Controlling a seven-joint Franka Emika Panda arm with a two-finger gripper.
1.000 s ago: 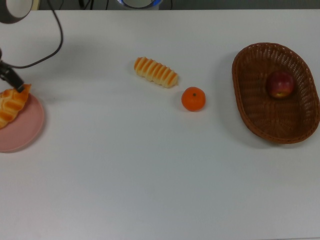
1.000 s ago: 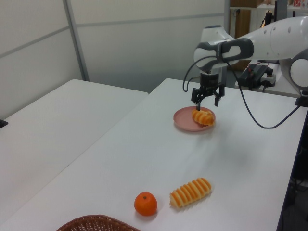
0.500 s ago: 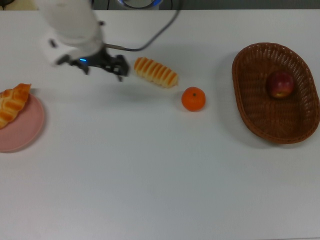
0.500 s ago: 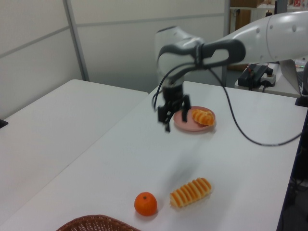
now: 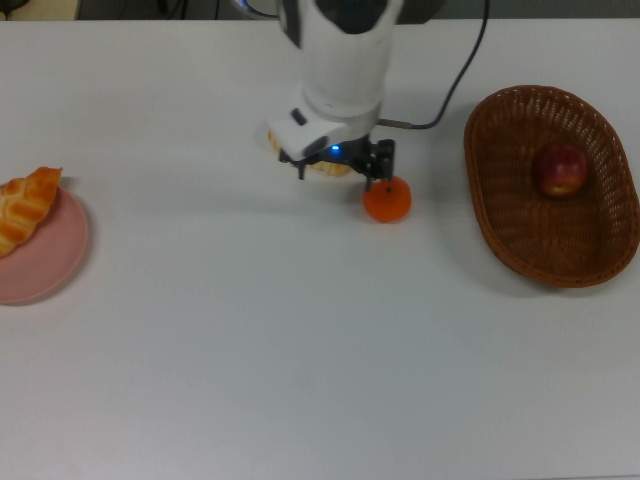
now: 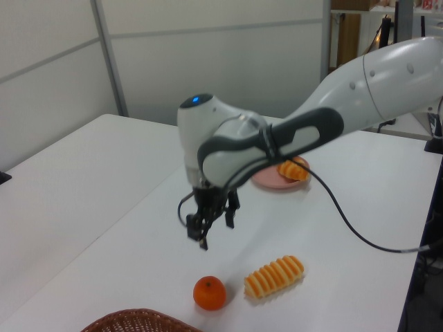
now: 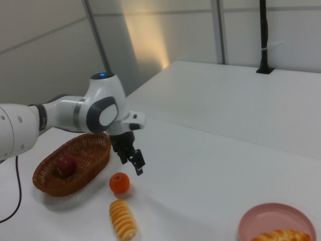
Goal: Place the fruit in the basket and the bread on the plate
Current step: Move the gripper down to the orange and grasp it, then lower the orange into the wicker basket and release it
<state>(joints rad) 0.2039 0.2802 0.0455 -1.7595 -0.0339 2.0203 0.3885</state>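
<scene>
Claw (image 6: pixel 206 225) — black two-finger gripper on the white arm — fingers spread apart, nothing between them, hanging above the table w/ clear air under it. In one sec it's swung all the way from the round pink plate (image 5: pixel 40 262), where it hung open over the braided golden-brown roll (image 5: pixel 24 206), across the white table (image 5: pixel 300 380) to the middle items. So roll no. 1 is delivered: it lies on the plate, hanging over the rim at about 11 o'clock in the top view.

Now the claw sits by the bright orange mandarin (image 5: pixel 387 198), at roughly its 10 o'clock in the top view, over the striped oblong roll (image 6: pixel 274 276), which the arm mostly hides from above. Can't tell which of the two it's going for.

Dark red apple (image 5: pixel 560 168) already in the big oval brown wicker basket (image 5: pixel 500 225), toward its 1 o'clock end. Judging by that: half done, one fruit + one bread left, both untouched on the table, just beside each other.
</scene>
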